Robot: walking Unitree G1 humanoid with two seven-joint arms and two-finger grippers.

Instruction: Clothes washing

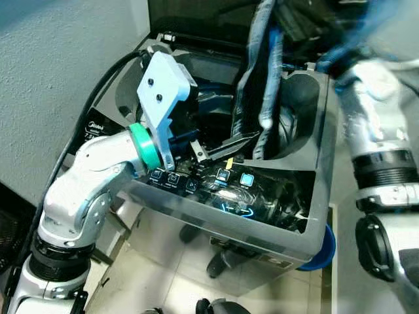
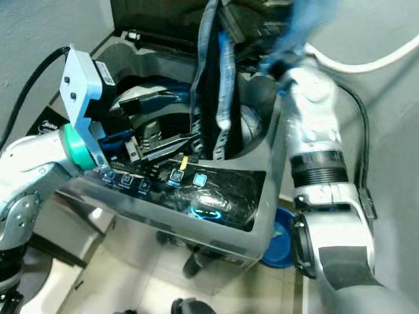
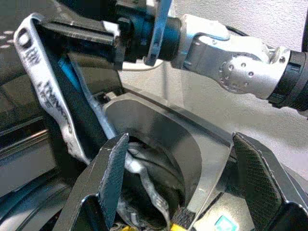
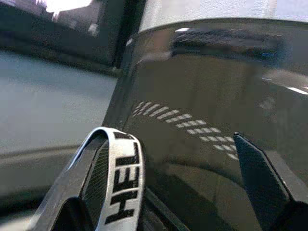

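Right tool [image 3: 144, 29] has the dark garment [image 1: 256, 78] hooked by its band over one open finger, so it hangs lengthwise straight above the washer [image 1: 314, 216] drum. Left tool [image 1: 216, 147], fingers spread wide, waits just beside it at the rim.

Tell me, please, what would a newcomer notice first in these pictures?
First, the dark garment with a white lettered band, hanging from the raised right gripper down into the open top of the washing machine. Next, the left gripper, fingers spread, at the drum opening just above the glowing blue control panel.
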